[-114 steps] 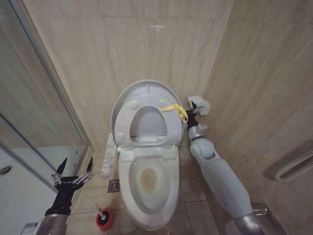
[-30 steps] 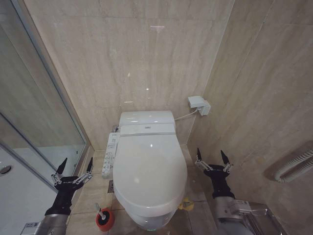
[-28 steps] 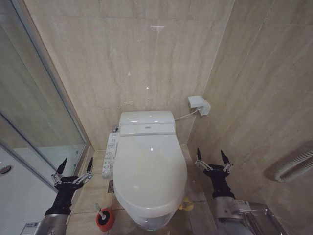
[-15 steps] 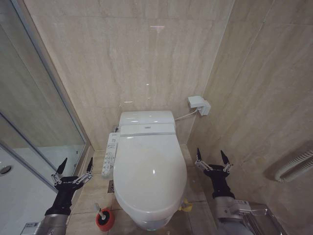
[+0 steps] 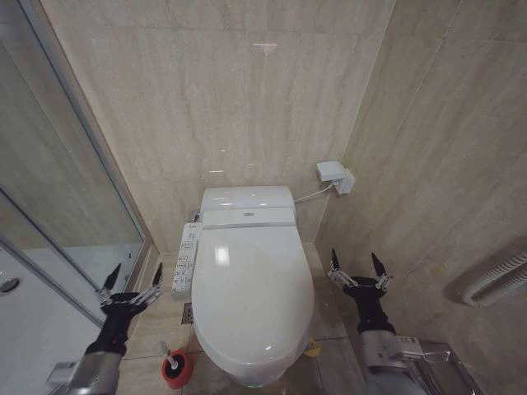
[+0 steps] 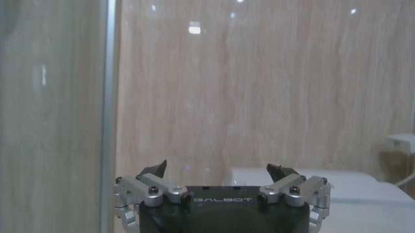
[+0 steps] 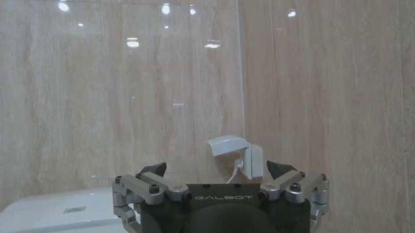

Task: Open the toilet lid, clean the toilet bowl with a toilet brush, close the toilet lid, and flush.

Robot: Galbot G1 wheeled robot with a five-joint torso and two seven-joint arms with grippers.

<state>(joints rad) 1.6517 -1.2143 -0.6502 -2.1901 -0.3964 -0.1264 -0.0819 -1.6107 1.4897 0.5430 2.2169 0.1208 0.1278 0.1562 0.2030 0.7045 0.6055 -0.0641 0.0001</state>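
The toilet lid (image 5: 251,296) lies flat and shut over the bowl, so I judge flushing is what remains. The toilet brush (image 5: 170,359) stands in its red holder (image 5: 176,369) on the floor just left of the bowl. My left gripper (image 5: 132,290) hovers above it near the button panel (image 5: 186,262), fingers spread wide and empty. My right gripper (image 5: 355,270) waits beside the bowl, also wide and empty. To flush well, I should narrow the fingers and press one button squarely, without grazing its neighbours.

Brush & yellow thing on floor btwn toilet lid (image 5: 251,296) & walls.
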